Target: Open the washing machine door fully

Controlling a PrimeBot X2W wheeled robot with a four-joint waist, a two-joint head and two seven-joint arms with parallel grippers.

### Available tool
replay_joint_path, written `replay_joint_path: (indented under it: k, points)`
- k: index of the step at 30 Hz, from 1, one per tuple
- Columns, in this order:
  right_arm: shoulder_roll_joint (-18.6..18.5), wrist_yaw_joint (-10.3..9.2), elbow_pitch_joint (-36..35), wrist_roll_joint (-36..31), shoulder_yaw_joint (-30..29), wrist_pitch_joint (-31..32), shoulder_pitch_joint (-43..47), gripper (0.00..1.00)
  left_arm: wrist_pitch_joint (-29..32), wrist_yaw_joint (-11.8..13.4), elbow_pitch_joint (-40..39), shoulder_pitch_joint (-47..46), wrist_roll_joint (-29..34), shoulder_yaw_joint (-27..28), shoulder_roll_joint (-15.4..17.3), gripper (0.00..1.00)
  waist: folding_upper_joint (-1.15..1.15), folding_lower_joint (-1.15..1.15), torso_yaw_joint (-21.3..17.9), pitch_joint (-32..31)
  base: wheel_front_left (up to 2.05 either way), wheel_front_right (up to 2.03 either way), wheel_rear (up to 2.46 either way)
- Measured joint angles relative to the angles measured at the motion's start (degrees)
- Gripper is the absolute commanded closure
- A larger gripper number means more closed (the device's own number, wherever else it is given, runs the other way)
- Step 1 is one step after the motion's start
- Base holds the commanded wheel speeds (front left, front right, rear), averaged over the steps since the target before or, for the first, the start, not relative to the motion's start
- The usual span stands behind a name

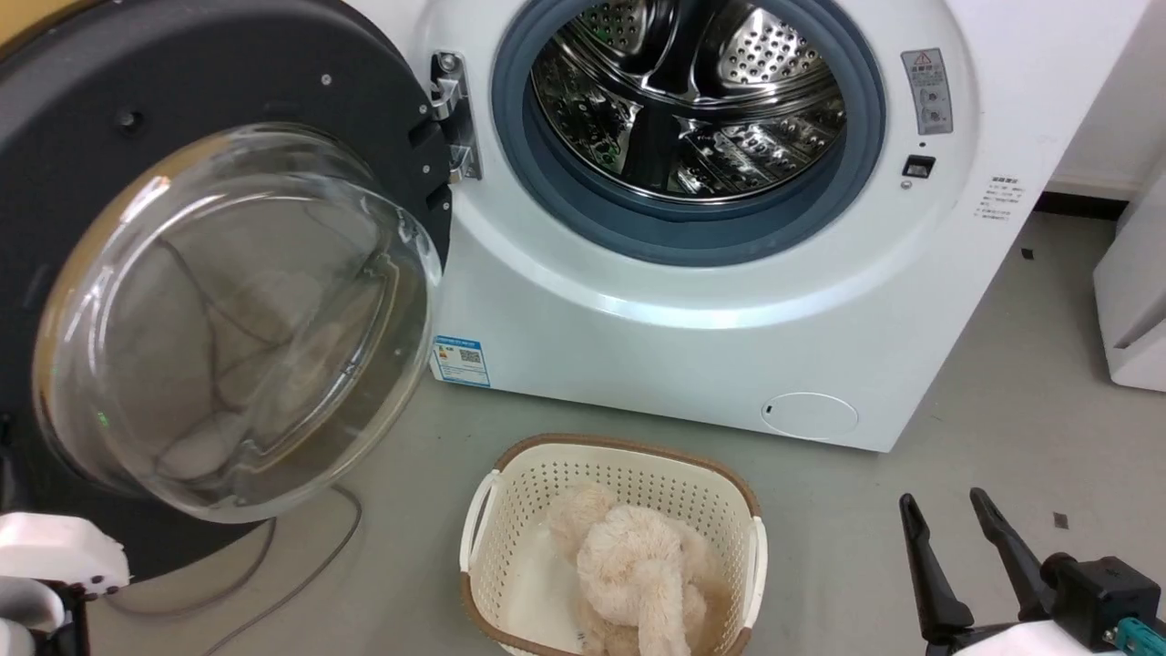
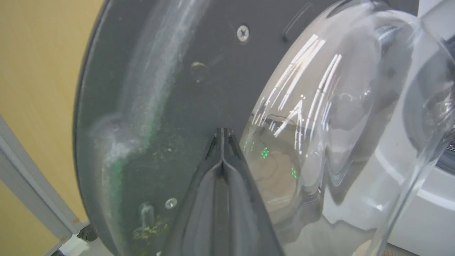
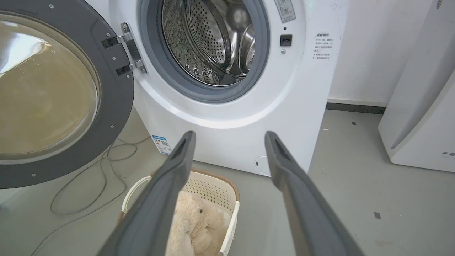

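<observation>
Touching the washing machine door, the closed left end effector.

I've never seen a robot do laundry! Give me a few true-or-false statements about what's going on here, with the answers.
1. The washing machine door stands open, swung to the left of the drum. True.
2. The right gripper is clamped on the door's edge. False: it is open and empty, away from the door.
3. The plush toy lies inside the drum. False: it lies in the basket on the floor.
4. The left gripper has its fingers closed together, pointing at the door's dark inner face. True.
</observation>
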Motion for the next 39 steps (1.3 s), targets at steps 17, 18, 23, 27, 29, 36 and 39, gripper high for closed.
replay_joint_path:
  k: [17, 18, 23, 27, 29, 36, 39]
  points:
    - [0.0, 0.00, 1.6, 0.2, -0.4, -0.7, -0.1, 0.00, -0.4, -1.9, -1.8, 5.0, 7.2, 6.4, -8.3, 1.00, 0.00, 0.00, -0.2, -1.8, 0.00, 0.00, 0.00]
    - [0.0, 0.00, 1.6, 0.2, -0.5, -0.7, -0.1, 0.00, -0.4, -1.9, -3.2, 6.1, 7.5, 6.3, -9.2, 1.00, 0.00, 0.00, -0.2, -2.0, 0.00, 0.00, 0.00]
    - [0.0, 0.00, 1.6, 0.2, -1.0, -0.8, -0.1, 0.00, -0.3, -1.4, -9.2, 11.8, 9.2, 4.0, -11.8, 0.01, 0.00, 0.00, -0.2, -2.9, 0.00, 0.00, 0.00]
    - [0.0, 0.00, 1.5, -0.1, -1.3, -0.8, 0.0, 0.00, 1.2, -0.9, -15.0, 15.5, 10.5, 1.0, -13.5, 0.00, 0.00, 0.00, -0.3, -3.2, 0.00, 0.00, 0.00]
    - [0.0, 0.00, 1.4, -0.3, -1.4, -0.7, 0.0, 0.00, 2.6, -0.8, -17.4, 16.8, 11.1, -0.5, -14.2, 0.00, 0.00, 0.00, -0.5, -3.5, 0.00, 0.00, 0.00]
    - [0.0, 0.00, 0.0, -1.0, -2.1, -0.4, 0.1, 0.00, 5.3, -1.1, -22.7, 18.8, 12.5, -6.3, -16.8, 0.00, 0.00, 0.00, -0.9, -4.1, 0.00, 0.00, 0.00]
    - [0.0, 0.00, -0.8, -1.6, -2.0, 0.2, 0.2, 0.00, 5.8, -2.4, -23.8, 18.7, 13.2, -8.9, -16.8, 0.00, 0.00, 0.00, -1.5, -4.3, 0.00, 0.00, 0.00]
